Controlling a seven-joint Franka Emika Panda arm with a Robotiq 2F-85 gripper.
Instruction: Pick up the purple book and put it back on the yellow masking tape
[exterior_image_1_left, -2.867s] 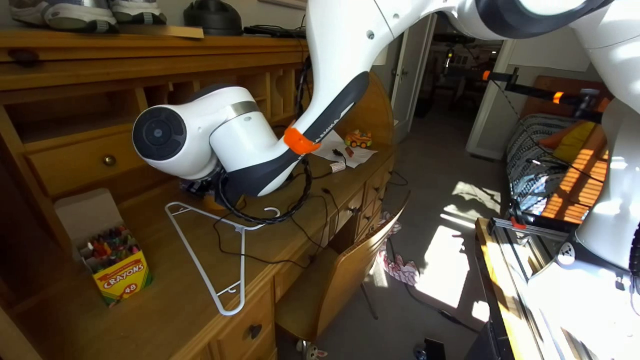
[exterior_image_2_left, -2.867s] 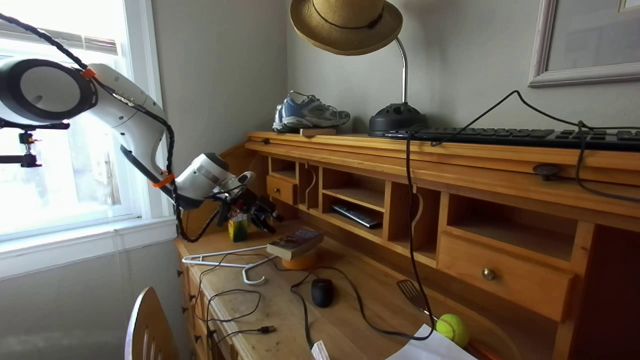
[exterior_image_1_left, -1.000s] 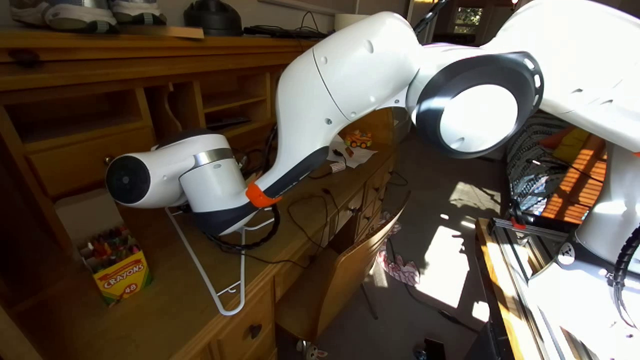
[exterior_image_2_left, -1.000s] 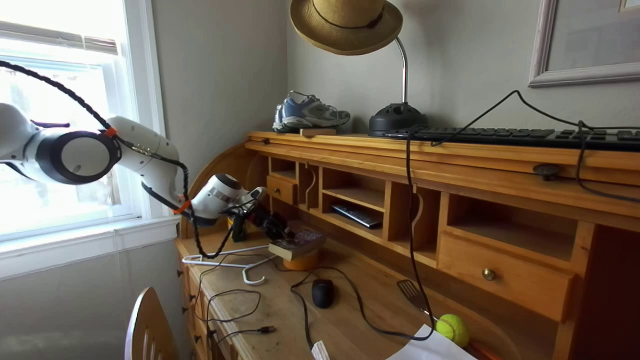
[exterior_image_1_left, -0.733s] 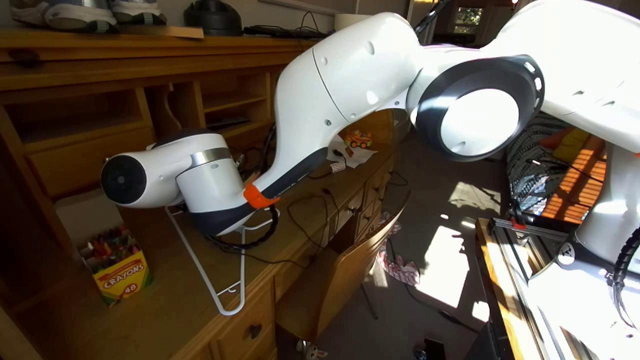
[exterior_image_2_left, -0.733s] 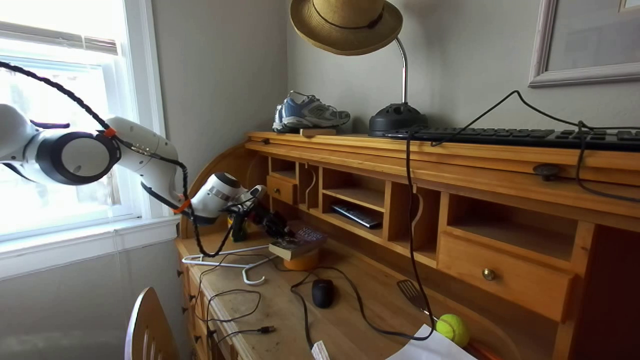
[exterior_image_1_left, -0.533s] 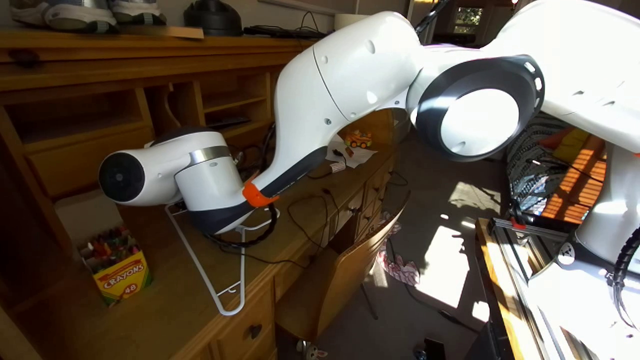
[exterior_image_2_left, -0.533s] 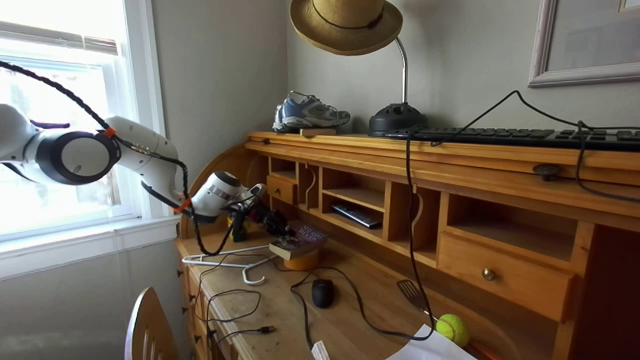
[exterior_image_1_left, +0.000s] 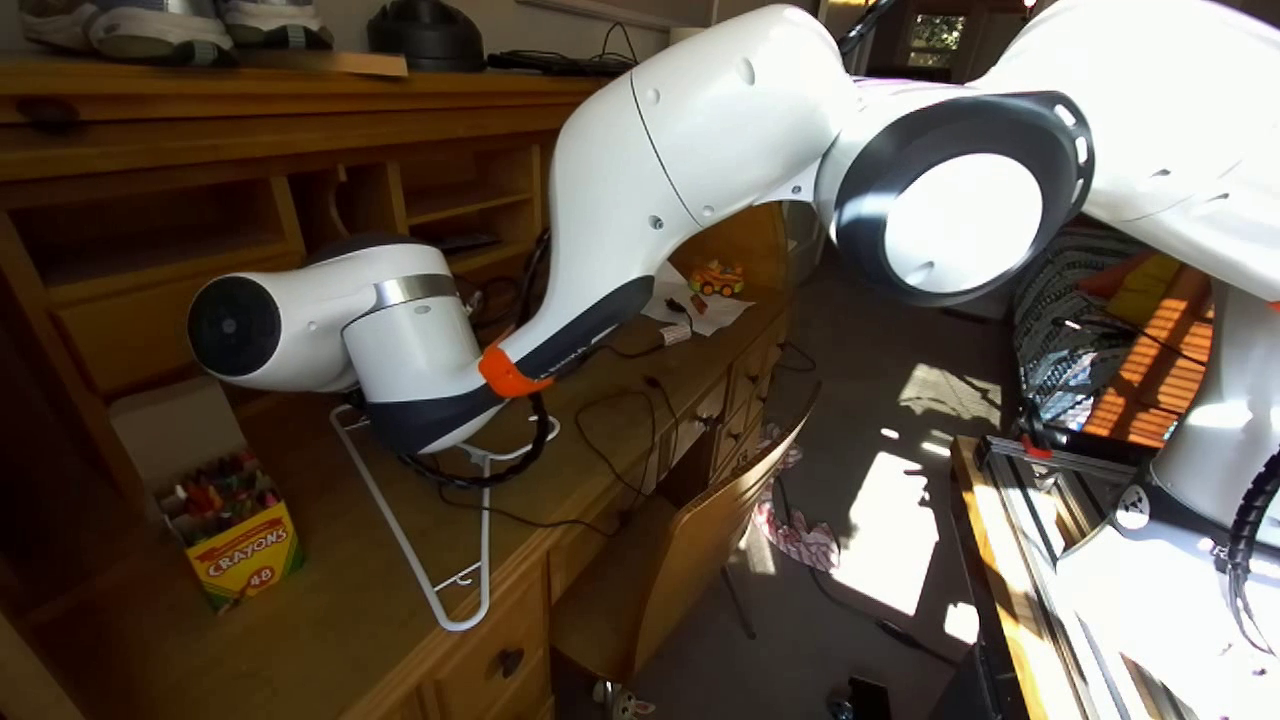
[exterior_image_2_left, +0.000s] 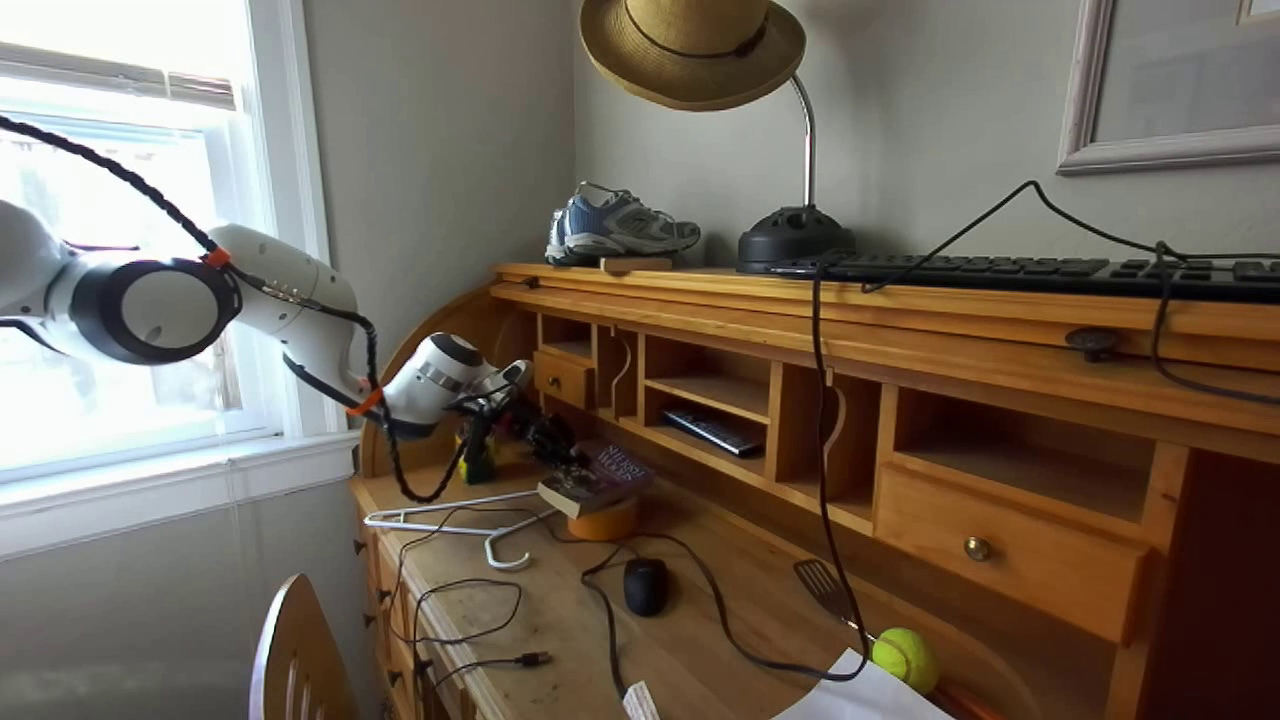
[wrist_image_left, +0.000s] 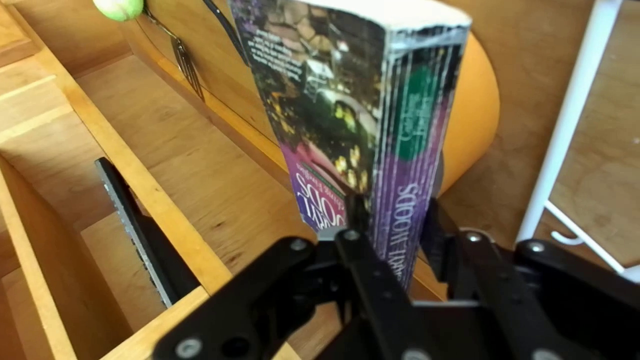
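Note:
My gripper (wrist_image_left: 395, 220) is shut on the purple book (wrist_image_left: 325, 100), one finger against each cover and the spine between them in the wrist view. The same book (exterior_image_2_left: 610, 475) shows in an exterior view, its cover tilted toward that camera, with the gripper (exterior_image_2_left: 578, 460) at its far left side. Directly beneath it is the yellow masking tape (exterior_image_2_left: 605, 523), standing on the desk. In the wrist view the tape (wrist_image_left: 472, 115) is partly hidden behind the book. Whether book and tape touch, I cannot tell. The arm hides both in an exterior view.
A white hanger (exterior_image_1_left: 485, 540) and a crayon box (exterior_image_1_left: 245, 550) lie near on the desk. Cables and a black mouse (exterior_image_2_left: 645, 586) are in front of the tape. Behind it rise the desk's compartments, one holding a remote (exterior_image_2_left: 712, 432). A tennis ball (exterior_image_2_left: 905, 657) sits farther along.
The gripper came down to the book and its jaws closed on it. Over the last half second the wrist rose slightly, and the book's cover tipped further toward an exterior camera.

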